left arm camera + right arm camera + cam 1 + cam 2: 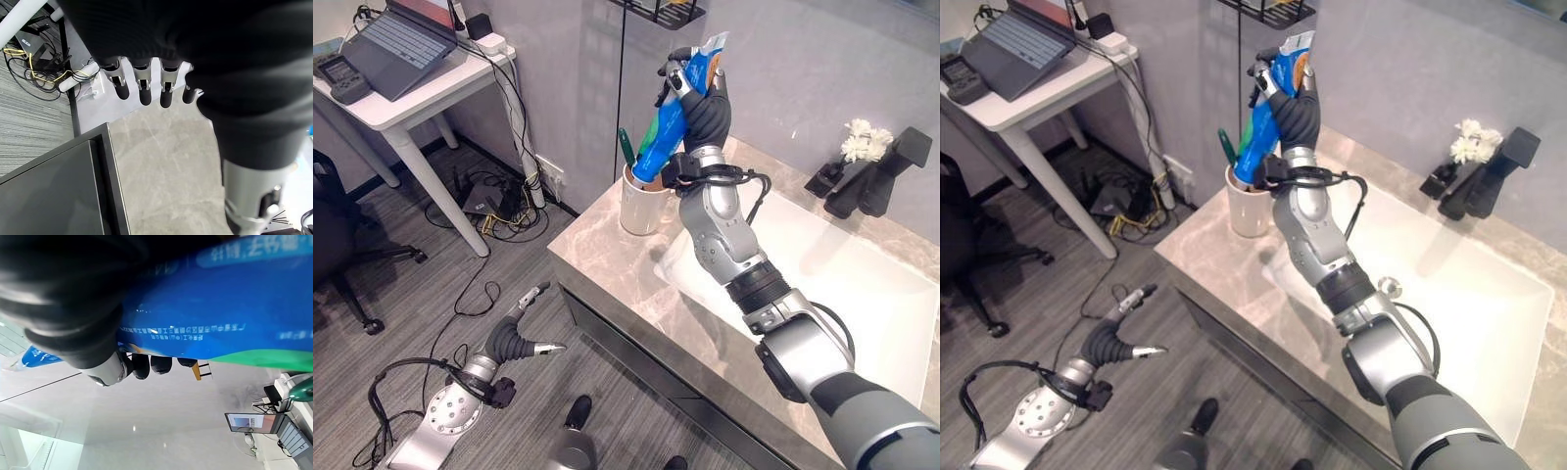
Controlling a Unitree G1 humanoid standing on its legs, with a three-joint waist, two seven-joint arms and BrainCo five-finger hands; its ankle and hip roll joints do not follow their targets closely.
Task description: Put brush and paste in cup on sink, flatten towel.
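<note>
My right hand (703,98) is shut on the blue and green toothpaste tube (668,127), held slanted above the white cup (642,204). The tube's lower end dips toward the cup's mouth. A green toothbrush (626,147) stands in the cup, which sits on the marble counter (607,257) at the sink's left end. The wrist view shows the tube (220,323) pressed against my curled fingers (146,364). A white towel (680,266) lies crumpled on the counter behind my right forearm. My left hand (514,338) hangs low beside the cabinet, fingers (142,90) straight.
A white basin (862,284) takes up the counter's right part, with a black faucet (876,176) and a white flower at the back. A wire rack (661,12) hangs on the wall above. A white desk (401,98) with a laptop stands at the left over tangled cables.
</note>
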